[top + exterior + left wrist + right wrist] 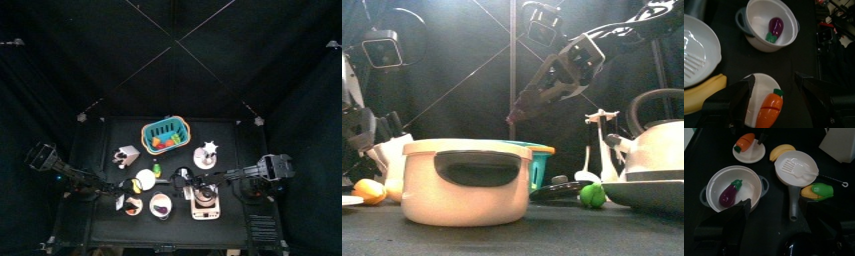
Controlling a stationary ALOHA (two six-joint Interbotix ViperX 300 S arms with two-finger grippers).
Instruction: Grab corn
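Note:
The corn (817,190), yellow with a green husk, lies on the table beside the handle of a white pan (797,167). It also shows in the top view (156,171). My right gripper (776,218) is open and empty, and hangs above the table between the corn and a white pot (714,193) that holds an eggplant (731,192). In the front view the right gripper (516,117) hangs high. My left gripper (777,95) is open and empty, above a plate with a carrot (769,107). The corn is out of the left wrist view.
A banana (782,150) lies beside the pan. A teal basket (164,135) stands at the back, a kettle (652,150) at the front right, and small white items (206,155) in the middle. In the front view a large pot (465,180) stands near.

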